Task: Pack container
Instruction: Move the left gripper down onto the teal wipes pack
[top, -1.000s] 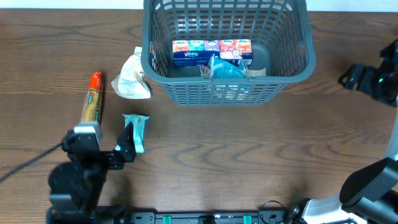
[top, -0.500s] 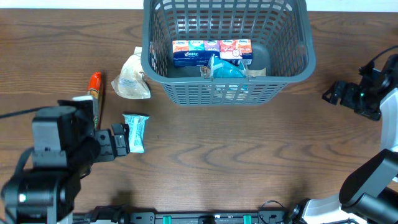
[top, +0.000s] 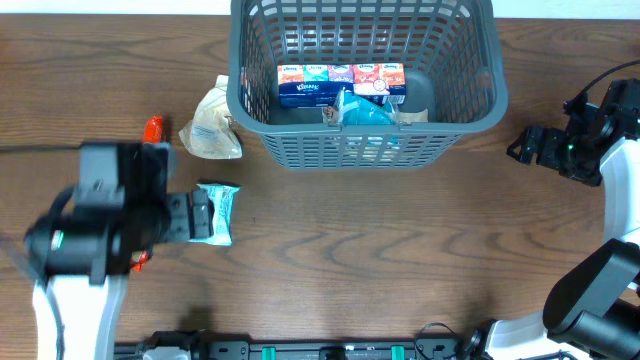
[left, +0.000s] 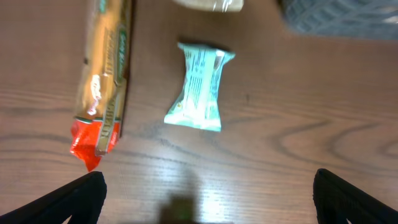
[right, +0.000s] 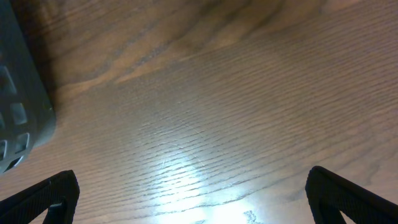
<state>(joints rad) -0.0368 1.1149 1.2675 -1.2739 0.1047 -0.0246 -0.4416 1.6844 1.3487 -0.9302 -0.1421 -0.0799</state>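
Over the last second the left claw (top: 200, 215) has swung in beside the teal packet (top: 218, 212), its arm covering most of the orange stick pack (left: 102, 74). The right claw (top: 525, 148) has edged toward the container (top: 370, 150). That container is a dark grey lattice basket at the worktop's (top: 400, 260) far middle, holding a tissue pack (top: 340, 82) and a blue pouch (top: 365, 112). A white bag (top: 212, 128) touches its left wall. Both claws gape apart.

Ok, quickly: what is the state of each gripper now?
Left gripper: open, empty, near the small light-blue plastic snack packet.
Right gripper: open, empty, over the brown wooden table.
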